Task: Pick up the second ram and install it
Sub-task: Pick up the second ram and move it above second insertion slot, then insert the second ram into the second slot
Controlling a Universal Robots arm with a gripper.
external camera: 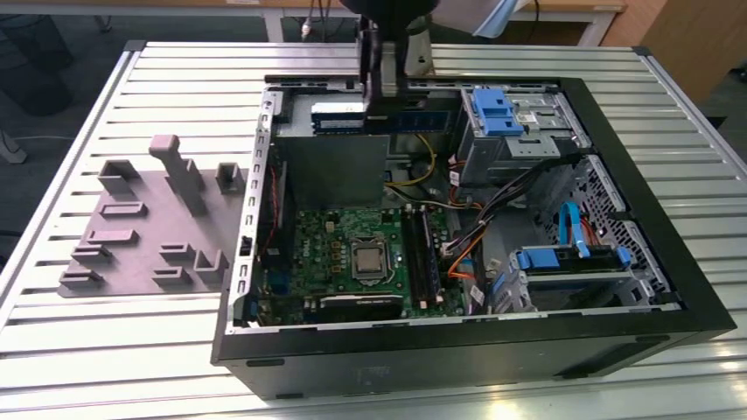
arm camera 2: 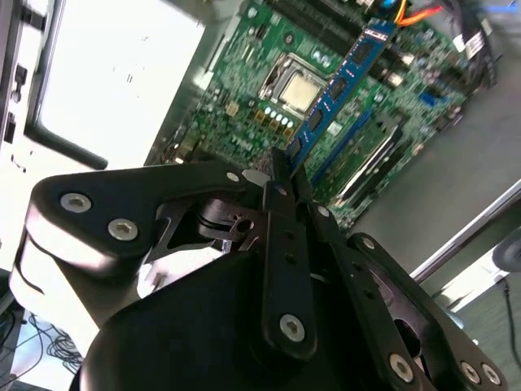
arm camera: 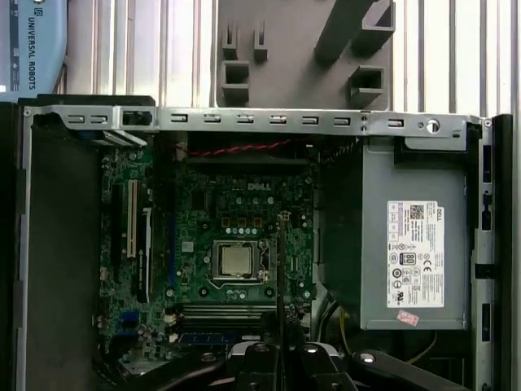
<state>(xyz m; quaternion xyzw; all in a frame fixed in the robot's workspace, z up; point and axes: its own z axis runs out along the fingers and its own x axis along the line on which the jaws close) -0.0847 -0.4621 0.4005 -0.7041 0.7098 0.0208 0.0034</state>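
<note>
Right, second ram (arm camera 2: 335,90): a thin, flat stick. I judge it light and stiff but fragile, since the chips and the contact edge should take no pressure or twisting.
Where to hold: by the two flat faces near the upper long edge, leaving the contact edge free. A modest squeeze should do, though the faces look smooth and could slip under a sideways knock.
Tool (arm camera 2: 281,175): pressed together on the second ram, one finger on each face. In the second wrist view the stick runs out from between the fingertips.
Ram to tool: held and roughly level, just beneath the tool (external camera: 380,103) in the exterior view (external camera: 421,120). In the first wrist view it reads as a thin edge-on line (arm camera: 281,261).
Motherboard (external camera: 338,254): below the stick and apart from it; I see no contact.
Slot rails (arm camera: 244,312): long, black, beside the processor (arm camera: 236,259). In the first wrist view the held stick lies crosswise to them, so I judge it not lined up.
Power supply (arm camera: 415,236): the grey box at one end of the case; in the exterior view the tool hangs over that end.
Computer case (external camera: 467,359): open on its side on the bench (external camera: 187,79), with the stick inside its outline.
Grey fixture plate (external camera: 140,236): on the bench at the exterior view's left of the case, well apart from the tool.
</note>
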